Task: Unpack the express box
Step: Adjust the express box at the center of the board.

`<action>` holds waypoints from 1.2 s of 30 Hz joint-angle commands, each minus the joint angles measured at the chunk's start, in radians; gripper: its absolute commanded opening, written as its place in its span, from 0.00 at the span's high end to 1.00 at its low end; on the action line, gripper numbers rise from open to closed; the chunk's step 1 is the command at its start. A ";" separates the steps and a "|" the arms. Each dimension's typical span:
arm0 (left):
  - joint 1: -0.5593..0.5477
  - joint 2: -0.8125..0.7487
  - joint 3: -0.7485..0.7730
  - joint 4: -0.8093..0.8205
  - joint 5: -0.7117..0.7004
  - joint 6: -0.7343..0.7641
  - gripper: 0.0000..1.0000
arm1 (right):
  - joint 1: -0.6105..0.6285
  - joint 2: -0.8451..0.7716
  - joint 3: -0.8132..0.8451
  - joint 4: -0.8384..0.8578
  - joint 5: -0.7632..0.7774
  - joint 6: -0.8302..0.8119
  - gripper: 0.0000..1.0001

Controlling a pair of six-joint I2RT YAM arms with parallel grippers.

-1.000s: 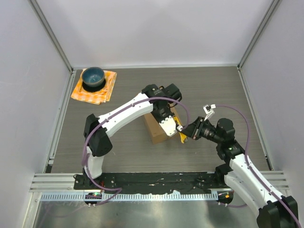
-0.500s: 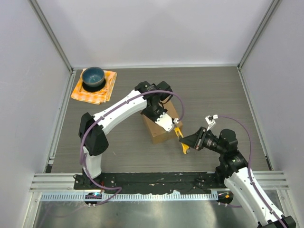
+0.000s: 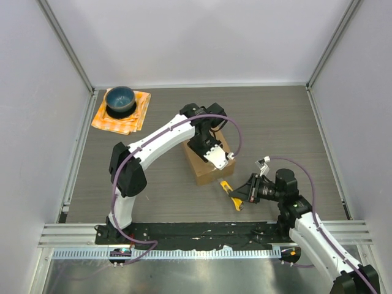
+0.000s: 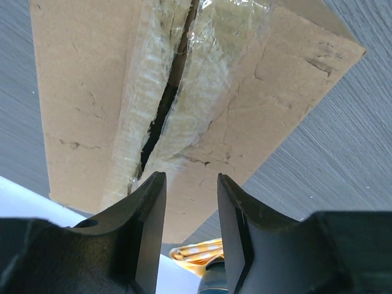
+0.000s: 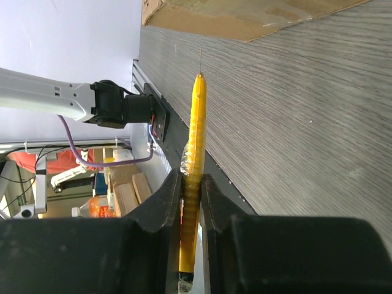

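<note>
Brown cardboard express box [image 4: 79, 92], tape [image 4: 208, 79] slit
We'd grip a stiff flap edge (tape's slippery); left gripper [image 4: 190, 184] parted, empty; right gripper [image 5: 191, 184] pinches yellow ribbed knife [image 5: 196, 122].

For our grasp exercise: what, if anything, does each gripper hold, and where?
Right gripper: the yellow cutter, by its handle. Left gripper: nothing, open above the express box.

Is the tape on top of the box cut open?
Yes, the left wrist view shows a dark open slit running down the clear tape along the cardboard box's top seam.
</note>
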 commanded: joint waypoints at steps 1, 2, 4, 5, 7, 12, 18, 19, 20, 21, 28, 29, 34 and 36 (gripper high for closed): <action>-0.029 0.000 0.013 -0.323 0.023 0.081 0.57 | -0.003 0.068 -0.002 0.174 -0.037 0.031 0.99; -0.035 0.000 0.010 -0.324 0.014 0.082 0.57 | -0.003 0.079 -0.003 0.194 -0.032 0.035 0.99; -0.046 0.003 -0.016 -0.324 0.000 0.099 0.58 | -0.003 0.103 -0.011 0.249 -0.026 0.049 0.99; -0.048 0.002 -0.025 -0.324 -0.010 0.107 0.59 | -0.003 0.106 -0.011 0.261 -0.020 0.048 0.99; -0.049 0.000 -0.043 -0.323 -0.010 0.121 0.59 | -0.004 0.120 -0.013 0.286 -0.015 0.046 0.99; -0.065 0.002 -0.080 -0.324 -0.021 0.136 0.61 | -0.003 0.157 -0.007 0.323 -0.005 0.037 0.99; -0.068 0.024 -0.091 -0.326 -0.032 0.148 0.62 | -0.003 0.174 -0.003 0.324 -0.005 0.023 0.99; -0.068 0.037 -0.064 -0.326 -0.032 0.147 0.62 | -0.003 0.175 -0.005 0.323 -0.005 0.022 0.99; -0.068 0.049 -0.035 -0.324 -0.027 0.141 0.62 | -0.003 0.177 -0.010 0.321 -0.003 0.020 0.99; -0.068 0.063 -0.001 -0.324 -0.017 0.123 0.61 | -0.003 0.175 -0.014 0.320 -0.003 0.019 0.99; -0.069 0.086 0.059 -0.324 0.014 0.138 0.58 | -0.003 0.169 -0.016 0.315 0.000 0.011 0.99; -0.069 0.093 0.062 -0.324 0.014 0.124 0.58 | -0.004 0.169 -0.017 0.315 -0.001 0.009 0.99; -0.069 0.065 0.000 -0.324 -0.013 0.130 0.60 | -0.003 0.177 -0.019 0.318 -0.005 0.003 0.99; -0.069 0.040 -0.061 -0.326 -0.044 0.141 0.67 | -0.003 0.178 -0.016 0.318 -0.003 0.003 0.99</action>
